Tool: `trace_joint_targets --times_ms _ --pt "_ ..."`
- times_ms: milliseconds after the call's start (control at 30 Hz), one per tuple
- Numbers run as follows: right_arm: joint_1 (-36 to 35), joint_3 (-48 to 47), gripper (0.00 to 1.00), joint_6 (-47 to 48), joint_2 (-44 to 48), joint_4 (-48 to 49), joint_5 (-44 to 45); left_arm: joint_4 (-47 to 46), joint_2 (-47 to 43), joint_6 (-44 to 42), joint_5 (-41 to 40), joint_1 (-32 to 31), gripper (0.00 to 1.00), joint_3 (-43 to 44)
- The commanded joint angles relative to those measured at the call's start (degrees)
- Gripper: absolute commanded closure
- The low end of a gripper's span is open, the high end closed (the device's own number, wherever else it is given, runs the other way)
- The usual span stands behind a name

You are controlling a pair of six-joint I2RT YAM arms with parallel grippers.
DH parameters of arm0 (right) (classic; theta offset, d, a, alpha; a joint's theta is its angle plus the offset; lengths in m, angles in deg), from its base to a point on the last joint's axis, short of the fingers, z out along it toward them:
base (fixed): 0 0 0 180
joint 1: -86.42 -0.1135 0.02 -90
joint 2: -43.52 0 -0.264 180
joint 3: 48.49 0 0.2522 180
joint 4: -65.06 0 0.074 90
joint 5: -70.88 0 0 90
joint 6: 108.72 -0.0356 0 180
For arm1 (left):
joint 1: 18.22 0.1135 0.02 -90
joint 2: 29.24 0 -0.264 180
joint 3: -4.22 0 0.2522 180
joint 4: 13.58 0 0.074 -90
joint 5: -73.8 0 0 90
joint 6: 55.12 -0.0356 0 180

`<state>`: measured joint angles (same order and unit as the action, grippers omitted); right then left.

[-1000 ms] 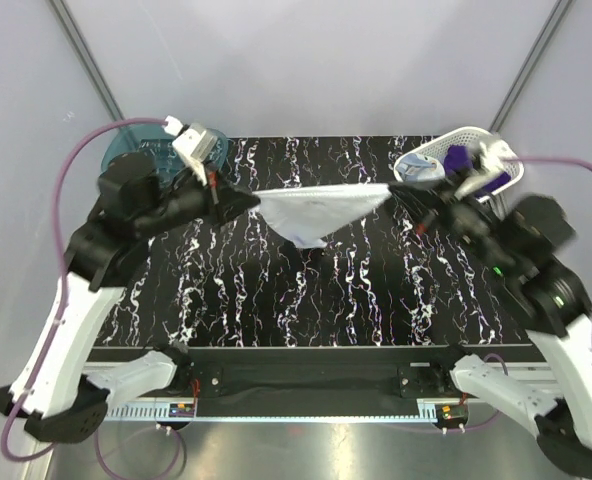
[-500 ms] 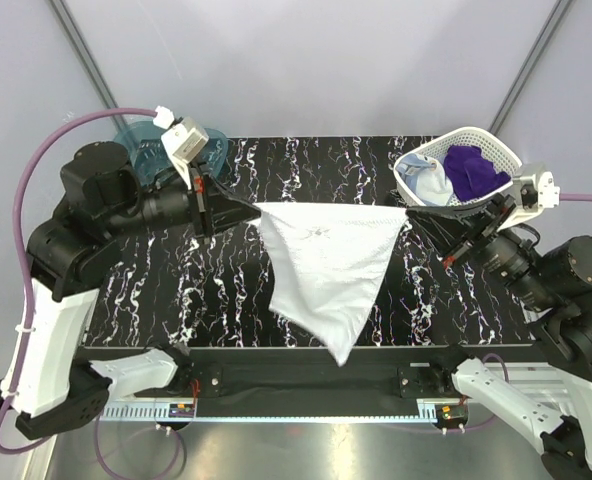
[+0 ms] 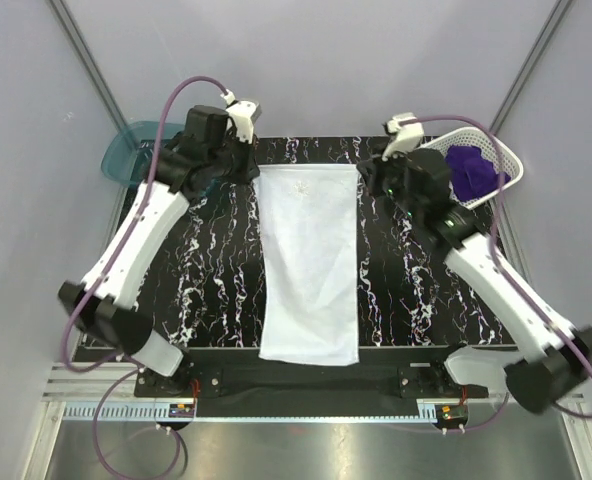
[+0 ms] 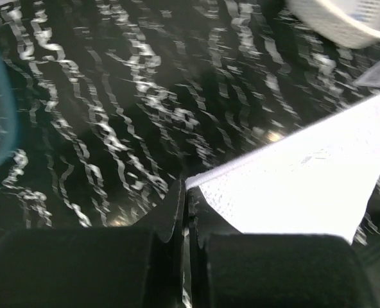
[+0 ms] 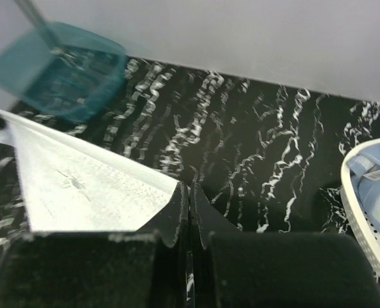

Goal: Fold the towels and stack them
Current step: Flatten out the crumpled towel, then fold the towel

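The white towel (image 3: 308, 265) lies spread flat down the middle of the table, its near edge hanging over the table's front. My left gripper (image 3: 253, 172) is shut on its far left corner, seen in the left wrist view (image 4: 187, 187) next to the towel (image 4: 305, 186). My right gripper (image 3: 366, 176) is shut on its far right corner, seen in the right wrist view (image 5: 189, 190) next to the towel (image 5: 81, 192). The purple towel (image 3: 473, 170) lies in the white mesh basket (image 3: 511, 160). The light blue towel (image 5: 373, 176) lies in that basket too.
The teal translucent bin (image 3: 128, 150) stands at the far left corner, and shows in the right wrist view (image 5: 61, 70). The mesh basket stands at the far right corner (image 5: 363, 224). The black marbled tabletop (image 3: 206, 280) shows on both sides of the towel.
Both grippers have swung from mid-table to the far edge, still holding the white towel's corners. The towel, hanging in a point before, now lies stretched flat along the table.
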<state>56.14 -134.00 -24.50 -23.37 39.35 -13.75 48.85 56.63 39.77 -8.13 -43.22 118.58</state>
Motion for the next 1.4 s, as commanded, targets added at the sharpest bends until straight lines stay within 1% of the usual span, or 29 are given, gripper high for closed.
trace_joint_targets --times_ms 0,33,67,100,133,200,233,267,333,467,567,600,667,700,833,867,900,933,1000,1167,1300,1367 --pt "5.57 -1.9 1.0 4.02 -9.37 10.18 0.98 -9.98 6.05 -5.92 -5.52 4.6 1.0 2.58" --pt "6.98 -4.26 1.0 3.85 -14.96 10.53 -0.6 -10.25 10.59 -6.55 -5.7 5.21 1.0 5.28" --pt "8.47 -5.5 1.0 3.41 -17.63 10.97 -2.79 -10.52 12.55 -7.08 -5.7 5.91 1.0 6.53" --pt "11.18 -6.64 1.0 2.97 -20.27 11.41 -7.25 -11.48 14.83 -7.95 -5.27 7.14 1.0 7.41" --pt "12.17 -8.65 1.0 2.88 -24.56 13.42 -9.13 -12.18 18.08 -8.14 -4.83 7.67 1.0 8.55" --pt "14.36 -11.38 1.0 3.06 -30.01 15.19 -13.34 -13.15 21.52 -9.18 -3.42 8.91 1.0 9.79" --pt "14.98 -12.44 1.0 3.23 -31.53 15.37 -14.84 -13.16 24.32 -9.63 -3.33 9.0 1.0 10.84" --pt "15.25 -13.32 1.0 3.67 -33.02 15.2 -17.99 -13.16 25.31 -10.24 -3.33 9.0 1.0 11.11" --pt "15.52 -14.74 1.0 4.02 -35.84 14.67 -20.21 -13.77 26.63 -11.65 -3.16 9.09 1.0 10.85" --pt "15.52 -11.93 1.0 4.29 -37.26 16.25 -23.29 -14.04 26.82 -12.44 -4.55 8.91 1.0 7.87" --pt "15.52 -7.72 1.0 4.29 -35.86 16.34 -23.29 -14.82 24.19 -12.27 -6.23 8.82 1.0 3.39" --pt "15.52 -6.4 1.0 4.11 -34.98 16.17 -23.64 -16.74 21.13 -11.48 -6.75 8.56 1.0 -1.84" --pt "15.52 -2.01 1.0 3.32 -31.47 16.08 -24.87 -19.04 17.6 -11.04 -5.88 8.3 1.0 -6.71" --pt "15.52 0.53 1.0 2.97 -29.02 15.55 -25.4 -18.61 15.41 -10.52 -5.88 8.03 1.0 -8.82" --pt "15.34 5.73 1.0 -1.05 -23.03 12.39 -25.59 -14.13 11.8 -9.45 -6.75 6.54 1.0 -11.99" --pt "15.34 7.13 1.0 -2.21 -21.45 12.3 -25.06 -13.69 10.56 -9.37 -7.71 4.88 1.0 -13.13" --pt "15.08 10.19 1.0 -3.17 -18.39 12.3 -24.79 -13.51 9.33 -9.11 -7.9 4.08 1.0 -14.89" --pt "14.82 11.61 1.0 -5.1 -16.79 12.21 -24.44 -13.33 6.8 -8.58 -9.73 2.86 1.0 -17.43" --pt "13.85 15.38 1.0 -6.52 -12.94 9.84 -24.26 -12.54 4.67 -6.13 -10.27 1.88 1.0 -20.43" --pt "11.13 22.78 1.0 -9.86 -6.33 4.84 -21.54 -11.84 -1.56 -0.59 -10.18 -1.71 1.0 -31.13" --pt "9.98 30.5 1.0 -12.23 0.69 2.72 -21.27 -11.66 -4.47 1.09 -11.06 -4.62 1.0 -36.77" --pt "9.02 32.8 1.0 -14.6 2.64 2.45 -22.32 -11.49 -5.62 1.79 -11.59 -6.02 1.0 -38.54"
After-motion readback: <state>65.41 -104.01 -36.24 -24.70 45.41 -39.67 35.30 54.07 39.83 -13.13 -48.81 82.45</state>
